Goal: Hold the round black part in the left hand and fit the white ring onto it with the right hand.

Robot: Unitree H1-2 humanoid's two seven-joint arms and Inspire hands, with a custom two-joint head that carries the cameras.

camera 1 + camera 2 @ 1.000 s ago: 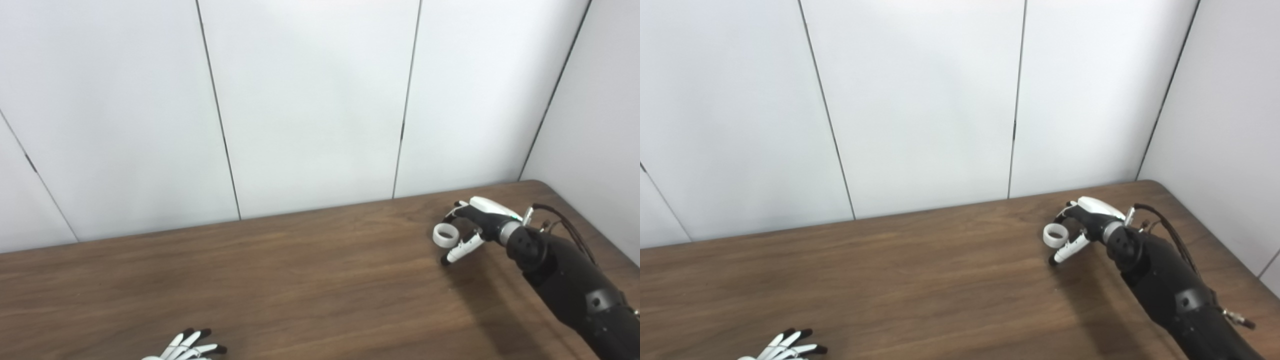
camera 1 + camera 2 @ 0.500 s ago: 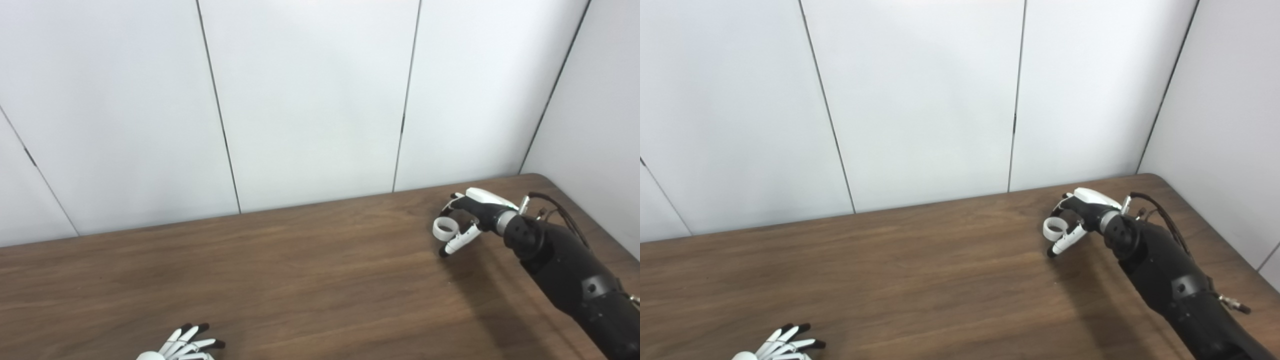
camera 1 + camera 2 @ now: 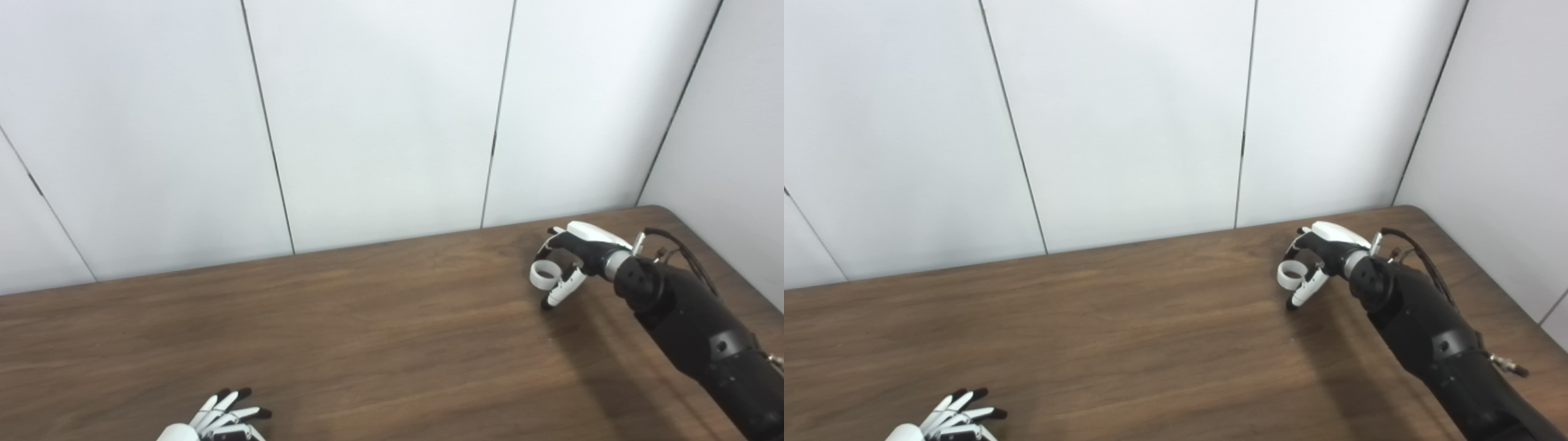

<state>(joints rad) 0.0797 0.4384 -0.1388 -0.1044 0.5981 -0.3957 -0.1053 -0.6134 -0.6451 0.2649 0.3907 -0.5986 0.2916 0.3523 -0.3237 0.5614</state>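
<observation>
Fingers of right hand pinch smooth white ring.

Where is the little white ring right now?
The white ring is held in the right robot hand, above the table's far right corner.

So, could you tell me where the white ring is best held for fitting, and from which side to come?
By its outer band, pinched across the rim, as the right hand has it now. The white ring is a thin hoop with an open centre, so that hole must stay clear. Gripping from the right side leaves its left face free, probably the side to present.
</observation>
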